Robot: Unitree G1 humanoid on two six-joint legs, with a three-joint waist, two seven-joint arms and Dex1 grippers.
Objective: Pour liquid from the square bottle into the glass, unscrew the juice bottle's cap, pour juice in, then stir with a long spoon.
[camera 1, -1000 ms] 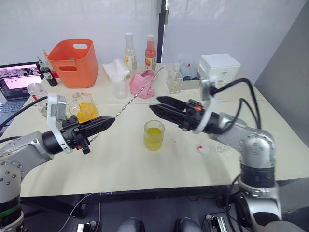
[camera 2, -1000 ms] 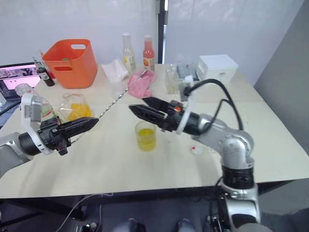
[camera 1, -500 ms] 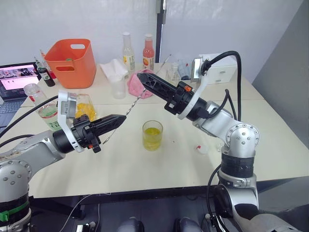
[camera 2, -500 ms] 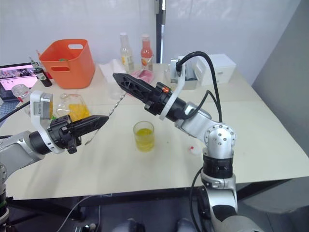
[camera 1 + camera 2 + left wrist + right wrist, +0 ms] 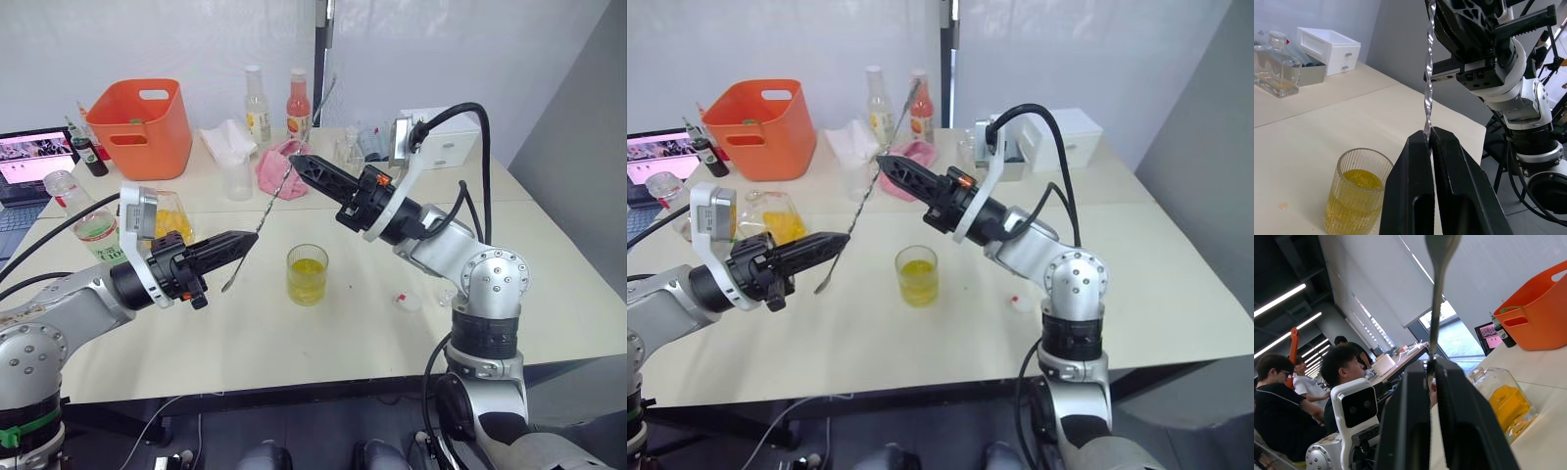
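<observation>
One ribbed glass of yellow liquid stands at centre frame. One long spoon crosses above it. Two tall slim bottles stand at upper centre, one orange tub at upper left, one white box at upper right, and one laptop at far left.

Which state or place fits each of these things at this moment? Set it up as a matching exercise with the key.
Things:
1. long spoon
2. glass
3. juice bottle's cap
4. square bottle

States or places:
A. lying loose on the table beside the right arm
B. partly filled with yellow liquid
C. pinched by both the left hand and the right hand
D. standing behind the left arm

Pairs: 1-C, 2-B, 3-A, 4-D
</observation>
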